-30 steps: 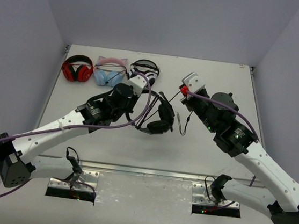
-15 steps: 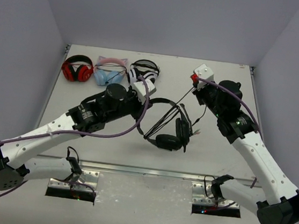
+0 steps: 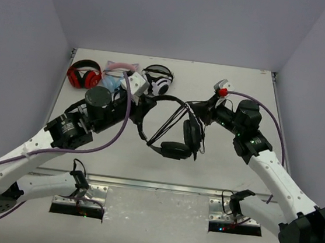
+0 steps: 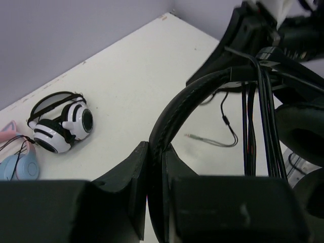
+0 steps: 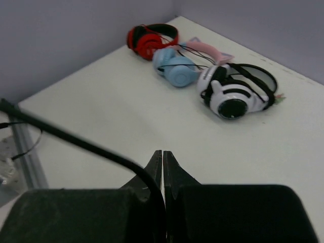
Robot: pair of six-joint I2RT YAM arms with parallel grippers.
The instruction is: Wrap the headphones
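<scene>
The all-black headphones point(image 3: 177, 149) hang above the table's middle, ear cups low. My left gripper point(image 3: 143, 103) is shut on their padded headband point(image 4: 187, 101), which runs up between the jaws of that gripper point(image 4: 157, 149). Several strands of the thin black cable point(image 4: 263, 126) cross the band near its far end. My right gripper point(image 3: 204, 108) sits just right of the headband. In the right wrist view that gripper point(image 5: 162, 154) is shut, and the cable point(image 5: 76, 139) curves down into its jaws. The cable's plug end point(image 4: 202, 137) dangles loose.
Along the back left of the table lie red-and-black headphones point(image 3: 84, 74), a blue-and-pink pair point(image 3: 117, 80) and a black-and-white pair point(image 3: 159, 77). Grey walls close in the table on three sides. A metal rail point(image 3: 155, 185) runs along the near edge.
The headphones swung right, then back toward the middle, as the left wrist drew back to the left. The right gripper rose toward the back, then came down close to the headband.
</scene>
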